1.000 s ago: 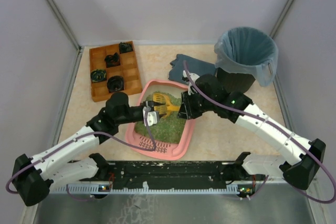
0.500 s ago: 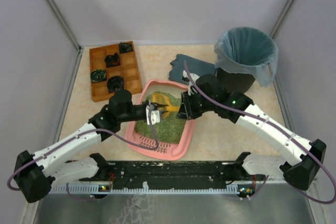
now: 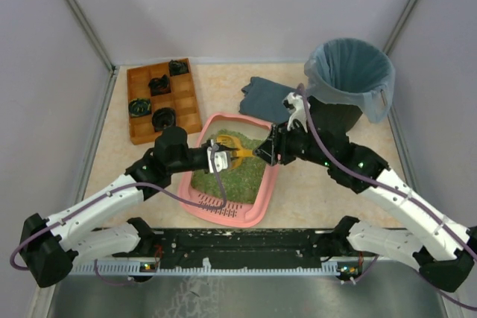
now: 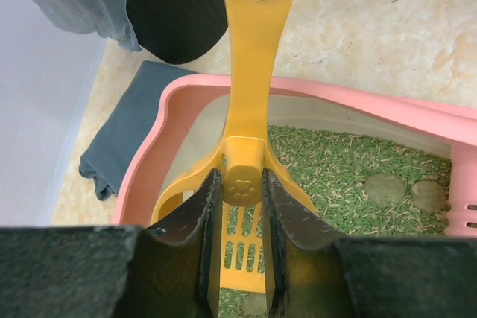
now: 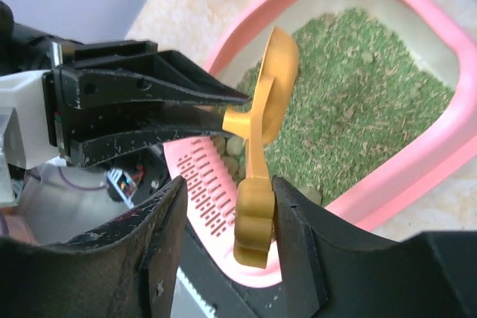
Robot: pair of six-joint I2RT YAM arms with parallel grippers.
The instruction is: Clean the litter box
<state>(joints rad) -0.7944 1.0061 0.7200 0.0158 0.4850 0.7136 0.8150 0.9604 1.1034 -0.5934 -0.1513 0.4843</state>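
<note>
While the left hand (image 4: pixel 240 191) is clamped tight on the neck of the yellow scoop (image 4: pixel 257 72), just above the slotted blade, the right hand (image 5: pixel 229 188) stands wide around the handle's end, one finger against it, the other clear. Reads as a pass of the scoop into the left hand. Blade hangs over the far end of the litter box (image 3: pixel 238 215), which sits mid-worktop (image 3: pixel 313 191) between the two arms, its grille end nearest the bases and the green litter (image 5: pixel 358 102) filling the rest. To do this step well, I judge: left grip should take the whole load before the right draws off, and the right should back straight along the handle so it does not twist the blade. After that, slide the blade in shallow under the clumps (image 4: pixel 385 188), shake loose grains through the slots, and lift level. Count: one scoop, one litter box, two rounded clumps plainly seen plus a few smaller by the blade, number uncertain. Further out: one black bin (image 3: pixel 350 72) with grey bag at far right, one grey cloth (image 3: pixel 267 94) beside it, one wooden tray (image 3: pixel 186 102) far left holding four dark items.
</note>
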